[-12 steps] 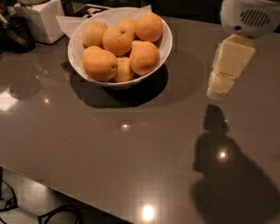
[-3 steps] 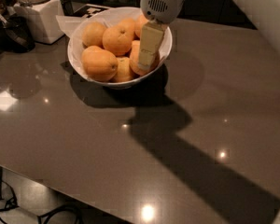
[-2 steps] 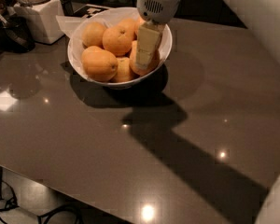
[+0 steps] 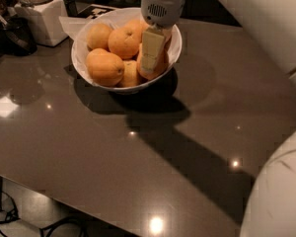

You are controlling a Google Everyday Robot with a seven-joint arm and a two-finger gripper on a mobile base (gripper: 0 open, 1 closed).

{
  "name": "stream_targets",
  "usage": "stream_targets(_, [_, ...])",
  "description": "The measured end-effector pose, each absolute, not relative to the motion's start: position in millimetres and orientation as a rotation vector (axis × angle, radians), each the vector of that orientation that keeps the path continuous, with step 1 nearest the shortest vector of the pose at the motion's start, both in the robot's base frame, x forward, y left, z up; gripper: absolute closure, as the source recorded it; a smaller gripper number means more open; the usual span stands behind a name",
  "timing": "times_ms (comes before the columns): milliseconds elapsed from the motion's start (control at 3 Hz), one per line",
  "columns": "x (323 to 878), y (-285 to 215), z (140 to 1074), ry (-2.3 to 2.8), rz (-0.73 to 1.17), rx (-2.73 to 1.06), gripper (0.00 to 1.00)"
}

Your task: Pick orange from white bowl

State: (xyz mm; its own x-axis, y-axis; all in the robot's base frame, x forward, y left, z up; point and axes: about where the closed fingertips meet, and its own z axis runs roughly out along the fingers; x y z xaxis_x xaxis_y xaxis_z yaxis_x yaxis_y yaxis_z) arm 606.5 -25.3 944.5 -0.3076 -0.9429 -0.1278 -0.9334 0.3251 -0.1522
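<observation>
The white bowl stands at the back of the dark table and holds several oranges. My gripper hangs from above over the bowl's right side, its tip down among the fruit. It lies against an orange at the bowl's right, which it mostly hides. Other oranges lie at the front left, the middle and the back left.
A white squarish canister with a ribbed lid stands at the back left, with a dark object beside it. White paper lies behind the bowl. My white body fills the lower right corner. The table's front edge runs along the lower left.
Four seconds ago the gripper hung over the table's right side. It has moved left to the bowl, and in the last second has sunk slightly lower among the oranges.
</observation>
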Motion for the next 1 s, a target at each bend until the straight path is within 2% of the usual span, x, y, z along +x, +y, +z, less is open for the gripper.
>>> stream_targets(1000, [618,-26,918,2.455,-0.063,-1.736,0.26])
